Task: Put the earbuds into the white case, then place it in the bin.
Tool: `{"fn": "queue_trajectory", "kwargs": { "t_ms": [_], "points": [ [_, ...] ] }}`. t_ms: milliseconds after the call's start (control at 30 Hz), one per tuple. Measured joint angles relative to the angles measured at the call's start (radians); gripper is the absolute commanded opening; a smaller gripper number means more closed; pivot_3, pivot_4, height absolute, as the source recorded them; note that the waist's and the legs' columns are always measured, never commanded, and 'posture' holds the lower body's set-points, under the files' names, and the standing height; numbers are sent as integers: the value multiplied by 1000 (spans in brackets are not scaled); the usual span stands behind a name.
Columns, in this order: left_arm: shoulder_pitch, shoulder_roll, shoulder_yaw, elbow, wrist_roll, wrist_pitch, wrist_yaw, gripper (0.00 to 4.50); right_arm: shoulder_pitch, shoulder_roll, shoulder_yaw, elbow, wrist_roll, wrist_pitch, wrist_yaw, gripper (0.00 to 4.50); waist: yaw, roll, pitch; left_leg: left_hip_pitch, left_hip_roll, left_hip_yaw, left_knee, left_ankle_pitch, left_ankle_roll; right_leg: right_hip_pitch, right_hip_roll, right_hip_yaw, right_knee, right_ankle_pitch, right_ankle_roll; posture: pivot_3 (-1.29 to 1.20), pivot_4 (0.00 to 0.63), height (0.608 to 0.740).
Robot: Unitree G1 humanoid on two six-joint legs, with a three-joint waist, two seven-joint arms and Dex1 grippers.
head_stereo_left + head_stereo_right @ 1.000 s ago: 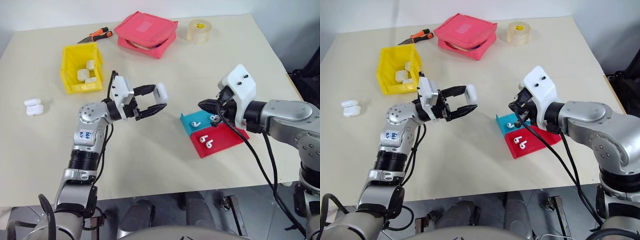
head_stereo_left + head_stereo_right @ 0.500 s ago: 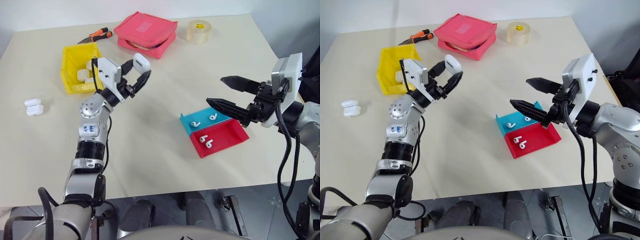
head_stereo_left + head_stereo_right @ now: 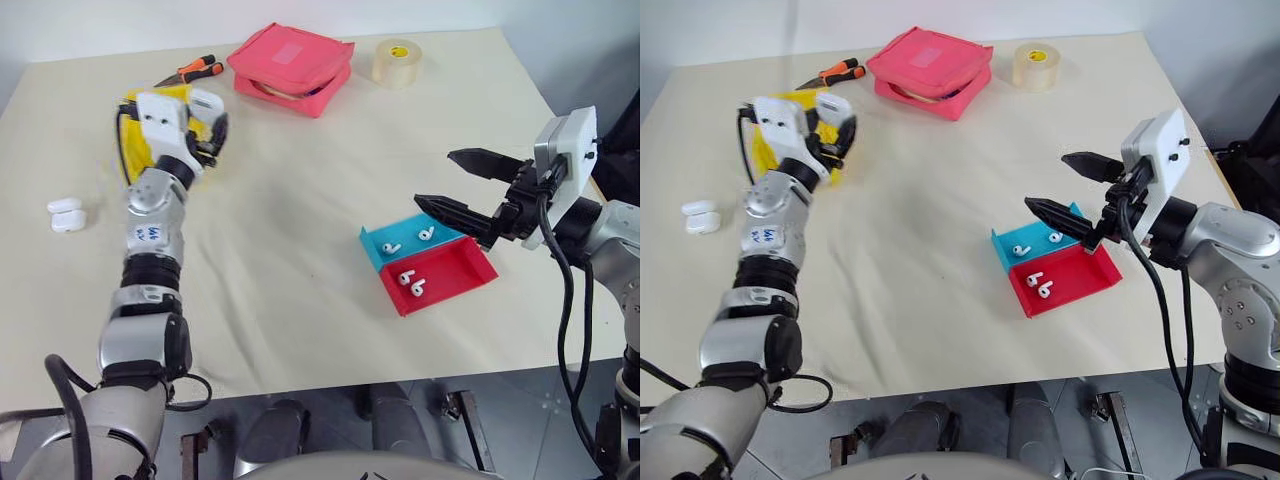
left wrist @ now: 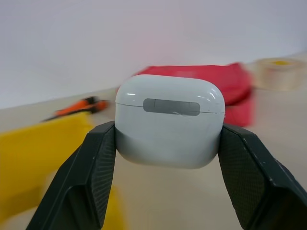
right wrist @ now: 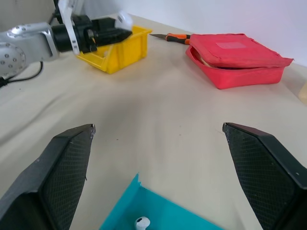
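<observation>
The left hand (image 3: 212, 118) is gripping the white case (image 4: 170, 120) between its two fingers, holding it over the bin (image 5: 115, 48) on the tabletop (image 3: 300, 200). The right hand (image 3: 452, 181) is hanging wide apart, well to the right of the bin, above the blue tray (image 3: 405, 240) where earbuds (image 3: 391, 247) are lying.

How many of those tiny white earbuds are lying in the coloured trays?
4: two earbuds in the blue tray, at and, and two side by side in the red tray, at and. None looks hidden.
</observation>
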Motion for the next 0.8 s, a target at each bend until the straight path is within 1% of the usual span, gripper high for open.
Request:
{"fn": "queue_trajectory", "kwargs": {
  "t_ms": [167, 233, 267, 333, 367, 433, 467, 533, 667, 733, 800],
  "points": [
    [-68, 34, 15, 147, 27, -31, 124, 2795, -10, 0, 9, 10, -5, 0, 0, 4459, 0, 0, 0, 0, 0, 0, 0, 0, 0, 0, 0, 0, 0, 0, 0, 0, 150, 740],
    [-82, 54, 14, 187, 43, -35, 164, 3530, -11, 0, 15, 13, -9, 0, 0, 4500, -2, 0, 0, 0, 0, 0, 0, 0, 0, 0, 0, 0, 0, 0, 0, 0, 150, 740],
    [-83, 65, 14, 208, 49, -35, 183, 3704, -11, 0, 19, 13, -9, 0, 0, 4500, -3, 0, 0, 0, 0, 0, 0, 0, 0, 0, 0, 0, 0, 0, 0, 0, 150, 740],
    [-83, 77, 16, 242, 56, -34, 204, 4380, -11, 0, 23, 13, -10, 0, 0, 4500, -3, 0, 0, 0, 0, 0, 0, 0, 0, -1, 0, 0, 0, 0, 0, 0, 150, 740],
    [-83, 76, 16, 252, 56, -35, 201, 4471, -11, 0, 23, 13, -10, 0, 0, 4500, -3, 0, 0, 0, 0, 0, 0, 0, 0, 0, 0, 0, 1, 0, 0, 0, 150, 740],
    [-83, 76, 14, 257, 58, -40, 188, 4471, -11, 0, 23, 13, -9, 0, 0, 4500, 0, -1, 0, -1, -1, 1, 1, 0, 0, 0, -1, -1, 1, 0, 0, 0, 150, 740],
    [-82, 78, 13, 252, 58, -44, 164, 4471, -11, -1, 23, 13, -9, 0, 1, 4500, 0, -1, 0, -1, -1, 1, 1, 0, 0, 0, -1, -2, 1, 0, 0, 0, 150, 740],
    [-60, 86, -2, 198, 48, -61, 44, 4471, -9, -10, 23, 14, -9, 0, 3, 4500, -1, -1, 0, -1, -1, 2, 1, 0, 0, 0, -2, -2, 1, 0, 0, 0, 150, 740],
    [57, 116, -45, -3, 25, -160, -214, 4471, 8, -20, 22, 13, -9, -2, 19, 4500, -6, -1, 0, 0, 0, 3, 0, 0, 0, -1, -2, -3, 1, 0, 0, 0, 150, 740],
    [127, 120, -45, -105, -15, -150, -302, 4471, 33, -33, 22, 14, -9, -11, 39, 4500, -7, 0, 0, 0, 0, 3, 0, 0, 0, -2, -2, -2, 1, 0, 0, 0, 150, 740],
    [210, 123, -39, -223, -83, -110, -397, 4471, 63, -55, 26, 13, -17, -29, 77, 4500, -7, 0, 0, 0, 1, 4, 0, 0, 0, -2, -2, -2, 1, 0, 0, 0, 150, 740]
  ]
}}
